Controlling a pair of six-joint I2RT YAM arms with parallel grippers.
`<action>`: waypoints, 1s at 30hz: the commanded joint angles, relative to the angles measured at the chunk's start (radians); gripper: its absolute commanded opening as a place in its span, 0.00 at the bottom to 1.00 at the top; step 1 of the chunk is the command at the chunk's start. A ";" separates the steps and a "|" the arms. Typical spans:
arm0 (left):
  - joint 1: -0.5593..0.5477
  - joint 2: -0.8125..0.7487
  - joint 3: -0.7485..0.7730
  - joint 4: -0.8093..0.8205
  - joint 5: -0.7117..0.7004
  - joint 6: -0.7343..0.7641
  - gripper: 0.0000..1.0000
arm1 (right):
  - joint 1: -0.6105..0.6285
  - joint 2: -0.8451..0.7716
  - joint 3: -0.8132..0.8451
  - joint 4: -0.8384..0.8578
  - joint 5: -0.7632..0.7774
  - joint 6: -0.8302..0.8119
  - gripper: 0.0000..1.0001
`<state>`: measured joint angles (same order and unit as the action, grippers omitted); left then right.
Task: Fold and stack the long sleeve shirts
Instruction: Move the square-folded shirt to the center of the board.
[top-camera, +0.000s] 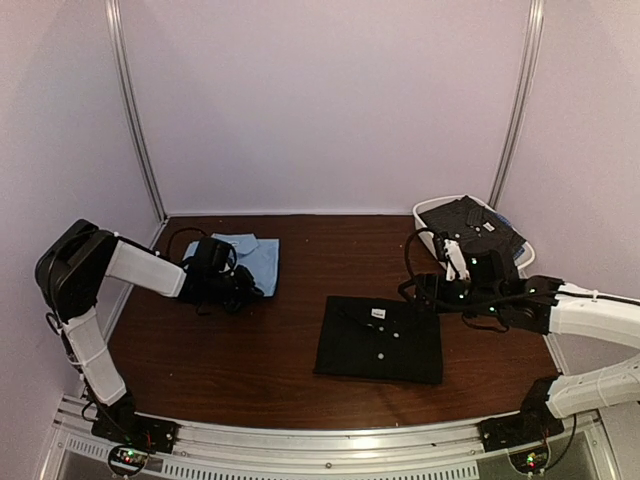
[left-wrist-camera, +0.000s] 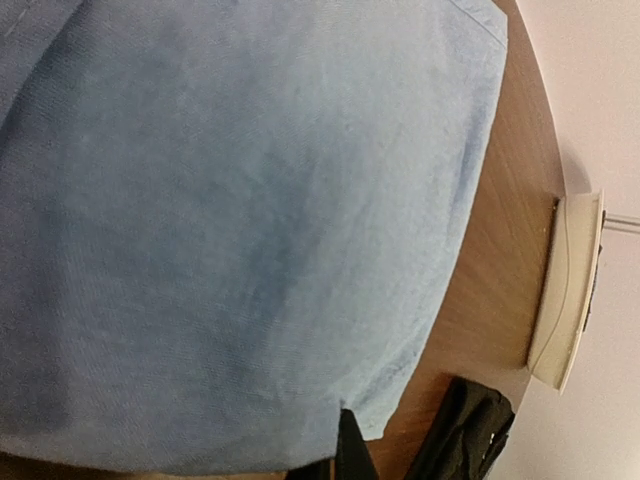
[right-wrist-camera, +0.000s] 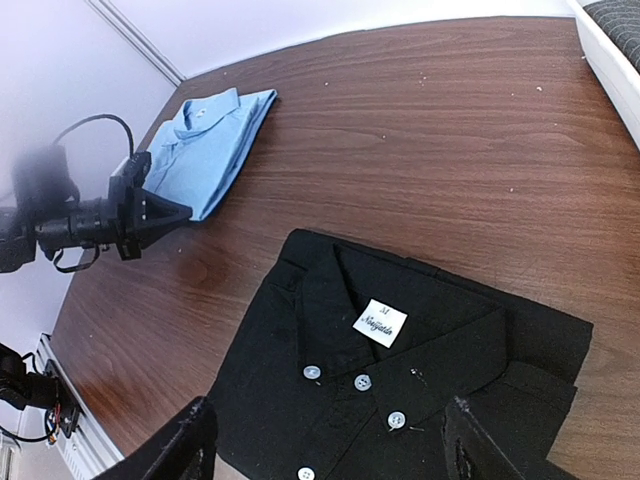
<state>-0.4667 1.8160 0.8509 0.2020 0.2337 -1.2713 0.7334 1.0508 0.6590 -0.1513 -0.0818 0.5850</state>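
A folded light blue shirt (top-camera: 250, 255) lies at the back left, and its cloth (left-wrist-camera: 240, 220) fills the left wrist view. My left gripper (top-camera: 252, 292) is shut on that shirt's near edge, where a black fingertip (left-wrist-camera: 352, 448) pokes up against the hem. From the right wrist, the same gripper (right-wrist-camera: 150, 215) meets the blue shirt (right-wrist-camera: 210, 140) at its corner. A folded black shirt (top-camera: 380, 340) with pale buttons and a white label (right-wrist-camera: 380, 323) lies mid-table. My right gripper (right-wrist-camera: 325, 450) hovers open over its collar, fingers (right-wrist-camera: 185, 445) wide apart and nothing between them.
A white oval tub (top-camera: 425, 212) at the back right holds dark, pale-dotted shirts (top-camera: 470, 225). Its rim (left-wrist-camera: 570, 290) shows in the left wrist view. Metal poles stand at the back corners and pale walls close in the table. A rail runs along the near edge.
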 joint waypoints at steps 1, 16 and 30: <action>-0.093 -0.048 -0.035 0.011 -0.041 -0.084 0.00 | -0.002 0.009 -0.024 0.041 -0.030 -0.012 0.79; -0.331 -0.013 -0.020 0.062 -0.106 -0.224 0.00 | -0.002 0.059 0.003 0.011 -0.088 -0.069 0.79; -0.352 0.048 0.074 0.045 -0.054 -0.195 0.00 | -0.002 0.033 -0.022 -0.005 -0.071 -0.048 0.79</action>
<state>-0.8116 1.8599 0.8864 0.2302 0.1577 -1.4906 0.7334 1.1084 0.6422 -0.1474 -0.1642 0.5251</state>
